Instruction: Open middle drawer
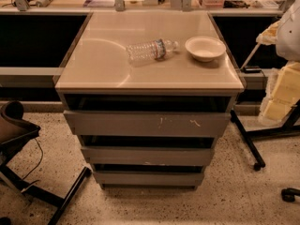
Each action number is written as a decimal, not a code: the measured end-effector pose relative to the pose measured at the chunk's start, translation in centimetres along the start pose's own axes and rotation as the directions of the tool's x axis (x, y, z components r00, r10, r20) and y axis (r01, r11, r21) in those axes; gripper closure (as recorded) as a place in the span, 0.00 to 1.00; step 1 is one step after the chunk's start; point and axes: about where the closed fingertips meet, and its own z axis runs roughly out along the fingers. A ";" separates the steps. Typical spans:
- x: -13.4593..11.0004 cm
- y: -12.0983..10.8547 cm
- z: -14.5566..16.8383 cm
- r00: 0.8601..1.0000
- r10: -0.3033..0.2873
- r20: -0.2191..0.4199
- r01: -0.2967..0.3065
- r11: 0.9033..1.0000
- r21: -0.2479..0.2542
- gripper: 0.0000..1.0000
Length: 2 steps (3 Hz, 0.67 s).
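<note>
The middle drawer point(147, 156) is a plain grey handleless front with a faint pale scuff on its lower edge. It sits between the wider grey front with white scratch marks point(147, 123) and the narrowest, lowest front point(149, 178). It looks shut, with a dark gap above it, and its inside is hidden. My gripper point(281, 93) shows as pale yellowish blocks at the right edge, below a white arm part point(291, 29). It is well to the right of the cabinet and touches no drawer.
On the cabinet's beige top point(103, 64) lie a clear plastic water bottle point(151, 50) on its side and a white bowl point(205, 48). A chair point(14, 130) with black legs stands at the left. A wheeled black base point(251, 146) is on the speckled floor at the right.
</note>
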 end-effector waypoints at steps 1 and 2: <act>0.0 0.0 0.0 1.000 0.000 0.000 0.000 1.000 0.000 0.00; 1.0 0.4 2.0 0.999 0.036 0.032 -0.036 0.999 -0.026 0.00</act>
